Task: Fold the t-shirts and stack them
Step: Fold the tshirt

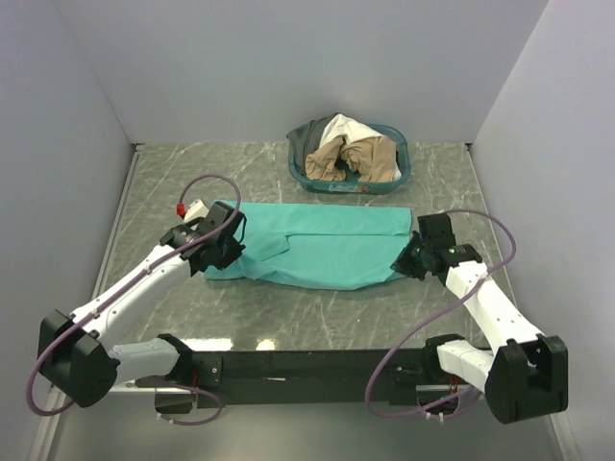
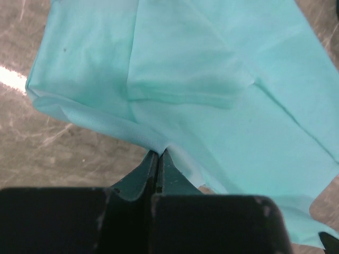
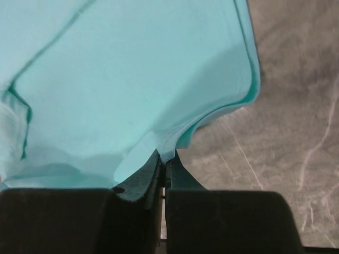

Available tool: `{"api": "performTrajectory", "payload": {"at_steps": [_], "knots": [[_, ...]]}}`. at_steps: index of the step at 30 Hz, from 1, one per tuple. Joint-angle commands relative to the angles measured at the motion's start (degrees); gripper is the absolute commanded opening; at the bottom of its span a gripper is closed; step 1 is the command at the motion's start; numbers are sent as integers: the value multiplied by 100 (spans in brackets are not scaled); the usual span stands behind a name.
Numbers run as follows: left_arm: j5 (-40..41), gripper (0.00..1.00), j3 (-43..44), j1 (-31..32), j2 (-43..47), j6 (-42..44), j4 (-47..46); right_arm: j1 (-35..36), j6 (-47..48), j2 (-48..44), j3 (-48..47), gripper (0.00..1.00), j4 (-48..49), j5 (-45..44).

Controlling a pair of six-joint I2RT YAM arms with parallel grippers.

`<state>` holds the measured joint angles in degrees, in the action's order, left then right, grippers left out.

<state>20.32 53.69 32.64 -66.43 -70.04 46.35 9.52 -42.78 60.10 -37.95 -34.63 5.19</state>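
Observation:
The bright teal-green t-shirt (image 1: 322, 245) lies spread across the middle of the table, folded lengthwise. My left gripper (image 1: 217, 252) is shut on its near left edge; in the left wrist view the cloth (image 2: 212, 95) bunches into the closed tips of my left gripper (image 2: 159, 153). My right gripper (image 1: 407, 261) is shut on the near right corner; in the right wrist view the hem (image 3: 159, 90) is pinched between the tips of my right gripper (image 3: 164, 157). Cream-white (image 1: 346, 128), tan-beige (image 1: 360, 156) and dark grey (image 1: 309, 136) shirts lie heaped in the basket.
The oval teal-blue basket (image 1: 397, 178) stands at the back centre-right, just behind the teal shirt. Grey walls close in the marble table (image 1: 288, 317) on the left, back and right. A black bar (image 1: 307, 365) with the arm bases runs along the near edge.

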Motion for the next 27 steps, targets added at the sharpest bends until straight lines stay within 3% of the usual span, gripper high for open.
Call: {"api": "performTrajectory", "payload": {"at_steps": [1, 20, 27], "knots": [[184, 1, 379, -170, -264, 315, -178, 24, 218, 273, -467, 0, 325, -185], [17, 1, 1179, -838, -1591, 1106, -750, 24, 455, 2207, -1987, 0, 607, -510], [-80, 1, 1275, -1032, -2057, 1361, -1241, 24, 464, 2981, -2575, 4, 572, -1142]]}}
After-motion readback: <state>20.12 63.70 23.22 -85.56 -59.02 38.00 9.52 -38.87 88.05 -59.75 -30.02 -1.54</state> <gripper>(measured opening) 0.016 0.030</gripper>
